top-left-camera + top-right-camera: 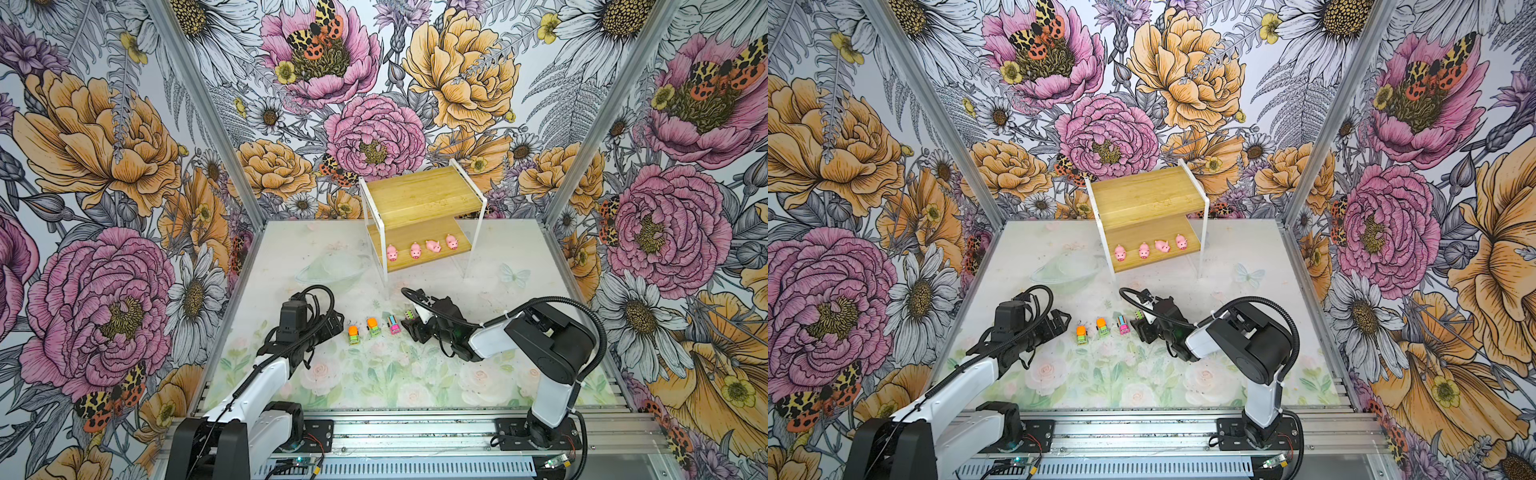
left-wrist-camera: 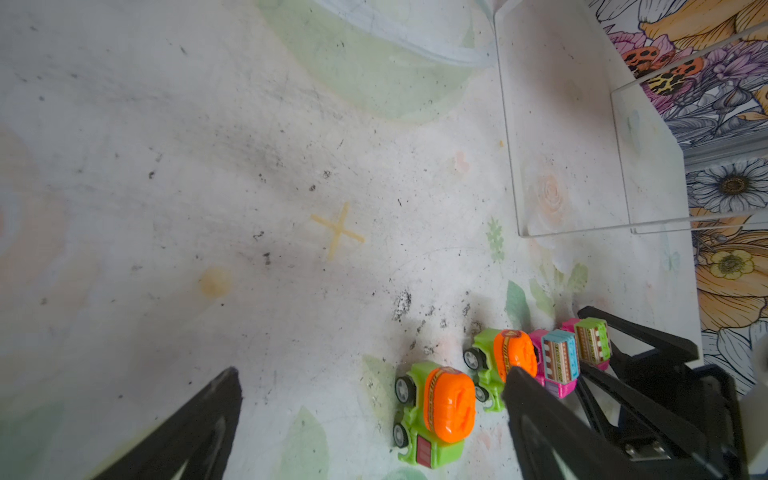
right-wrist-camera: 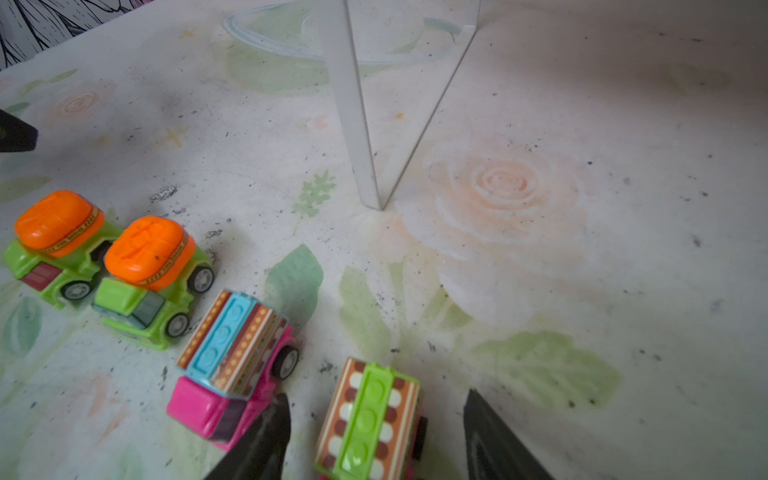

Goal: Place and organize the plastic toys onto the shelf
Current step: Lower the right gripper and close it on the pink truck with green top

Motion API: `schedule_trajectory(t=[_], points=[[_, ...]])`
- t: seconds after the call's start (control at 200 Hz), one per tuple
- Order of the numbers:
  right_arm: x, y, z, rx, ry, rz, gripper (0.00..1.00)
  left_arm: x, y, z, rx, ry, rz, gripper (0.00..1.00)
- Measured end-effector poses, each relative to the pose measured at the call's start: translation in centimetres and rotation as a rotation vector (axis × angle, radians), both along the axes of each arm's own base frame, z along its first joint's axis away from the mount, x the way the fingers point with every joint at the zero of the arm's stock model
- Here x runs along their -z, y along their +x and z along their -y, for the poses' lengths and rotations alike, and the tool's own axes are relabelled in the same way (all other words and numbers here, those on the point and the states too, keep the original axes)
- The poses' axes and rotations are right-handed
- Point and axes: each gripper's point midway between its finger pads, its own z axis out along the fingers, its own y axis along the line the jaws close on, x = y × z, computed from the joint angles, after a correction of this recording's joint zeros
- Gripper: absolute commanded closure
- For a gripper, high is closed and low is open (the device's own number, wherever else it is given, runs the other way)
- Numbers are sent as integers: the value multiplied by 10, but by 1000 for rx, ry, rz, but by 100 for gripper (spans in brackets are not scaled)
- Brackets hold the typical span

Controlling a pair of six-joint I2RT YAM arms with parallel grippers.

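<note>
We judged the job about half done: the four pink pigs [image 1: 415,250] stood in a row on the lower board [image 1: 399,235] of the shelf [image 1: 419,195], while its upper board lay bare; all four trucks waited on the table [image 1: 324,257] in a row in front of the shelf, not yet lifted. Two were orange-topped green trucks [image 1: 353,333], next came the blue-topped pink truck [image 1: 393,324], then the green-topped pink truck [image 2: 592,340]. The right gripper [image 3: 376,397] straddled that last truck with a gap on either side, so it was released and gripping nothing; the left gripper [image 2: 372,370] stood spread wide and empty beside the nearest orange-topped one. In both top views the right gripper hid most of its truck, and the right wrist view cut off the truck's near end, so we could not read how deep the fingers sat.
</note>
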Motion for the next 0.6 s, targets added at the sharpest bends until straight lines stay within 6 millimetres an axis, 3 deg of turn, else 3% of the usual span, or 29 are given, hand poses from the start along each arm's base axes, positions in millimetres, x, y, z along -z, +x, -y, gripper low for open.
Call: schedule_trajectory(t=[0.195,0.6], points=[[3,-2,-1,-11,3,-10,55,2,0,0,-1,1,-7,1],[0,1,1,-15,18,-13,65,2,-1,1,4,3,-7,1]])
